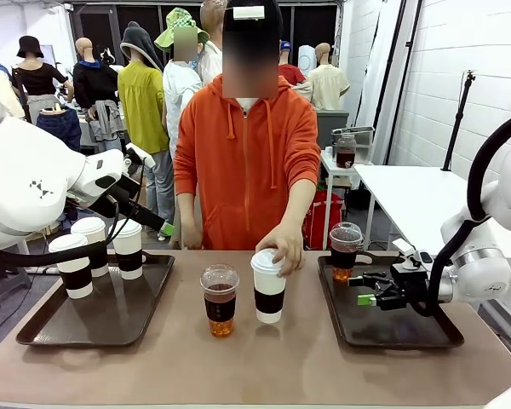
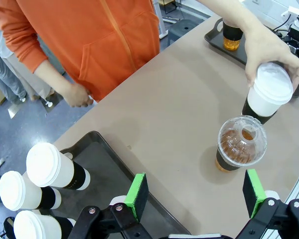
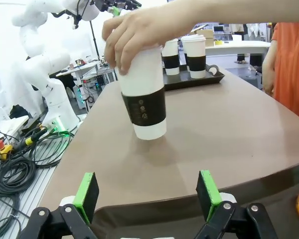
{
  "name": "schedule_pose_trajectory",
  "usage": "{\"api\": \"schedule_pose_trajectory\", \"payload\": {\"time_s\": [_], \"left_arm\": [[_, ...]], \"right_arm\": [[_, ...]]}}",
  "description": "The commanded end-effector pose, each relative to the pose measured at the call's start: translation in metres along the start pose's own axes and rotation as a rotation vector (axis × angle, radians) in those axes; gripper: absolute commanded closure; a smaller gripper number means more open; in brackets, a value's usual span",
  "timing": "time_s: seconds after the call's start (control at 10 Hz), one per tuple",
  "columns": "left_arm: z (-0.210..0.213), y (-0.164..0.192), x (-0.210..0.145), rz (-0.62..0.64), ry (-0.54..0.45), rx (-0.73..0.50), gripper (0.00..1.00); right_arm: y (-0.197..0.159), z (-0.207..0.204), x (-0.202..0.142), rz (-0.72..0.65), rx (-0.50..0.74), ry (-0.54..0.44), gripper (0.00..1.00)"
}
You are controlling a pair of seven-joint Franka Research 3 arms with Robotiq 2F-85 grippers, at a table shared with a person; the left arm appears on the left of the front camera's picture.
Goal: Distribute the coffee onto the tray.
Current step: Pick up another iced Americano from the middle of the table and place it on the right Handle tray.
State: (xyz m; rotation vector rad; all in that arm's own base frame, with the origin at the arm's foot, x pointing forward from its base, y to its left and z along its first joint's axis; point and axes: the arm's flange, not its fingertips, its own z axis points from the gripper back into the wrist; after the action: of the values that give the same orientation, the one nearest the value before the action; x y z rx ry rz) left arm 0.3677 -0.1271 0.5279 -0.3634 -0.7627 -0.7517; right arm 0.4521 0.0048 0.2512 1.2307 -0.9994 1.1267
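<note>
Three white paper cups [image 1: 92, 254] with black bands stand on the left tray [image 1: 102, 319]. A fourth white cup [image 1: 268, 285] stands mid-table with the person's hand [image 1: 283, 247] on its lid, and a clear dome-lidded cup [image 1: 220, 300] of brown drink is beside it. Another clear cup [image 1: 345, 251] stands on the right tray [image 1: 392, 328]. My left gripper [image 1: 149, 217] hangs open above the left tray's far edge, empty [image 2: 195, 191]. Low over the right tray, my right gripper [image 1: 370, 290] is open and empty [image 3: 147, 191], facing the held white cup [image 3: 144, 104].
The person in an orange hoodie [image 1: 245, 162] stands at the far side, with the other hand [image 2: 77, 94] at the table's edge. A white side table [image 1: 409, 192] is at the back right. Cables [image 3: 20, 164] lie on a ribbed metal platform beside the table.
</note>
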Motion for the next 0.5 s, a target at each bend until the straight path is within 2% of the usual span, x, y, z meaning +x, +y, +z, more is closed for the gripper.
{"api": "schedule_pose_trajectory", "payload": {"time_s": [0.0, 0.4], "left_arm": [[0.0004, 0.0013, -0.0008, 0.003, -0.002, -0.007, 0.00], [0.0004, 0.0013, -0.0008, 0.003, -0.002, -0.007, 0.00]], "right_arm": [[0.0113, -0.0112, -0.0032, 0.032, -0.022, -0.016, 0.00], [0.0145, -0.0170, -0.0080, 0.021, -0.015, -0.014, 0.00]]}}
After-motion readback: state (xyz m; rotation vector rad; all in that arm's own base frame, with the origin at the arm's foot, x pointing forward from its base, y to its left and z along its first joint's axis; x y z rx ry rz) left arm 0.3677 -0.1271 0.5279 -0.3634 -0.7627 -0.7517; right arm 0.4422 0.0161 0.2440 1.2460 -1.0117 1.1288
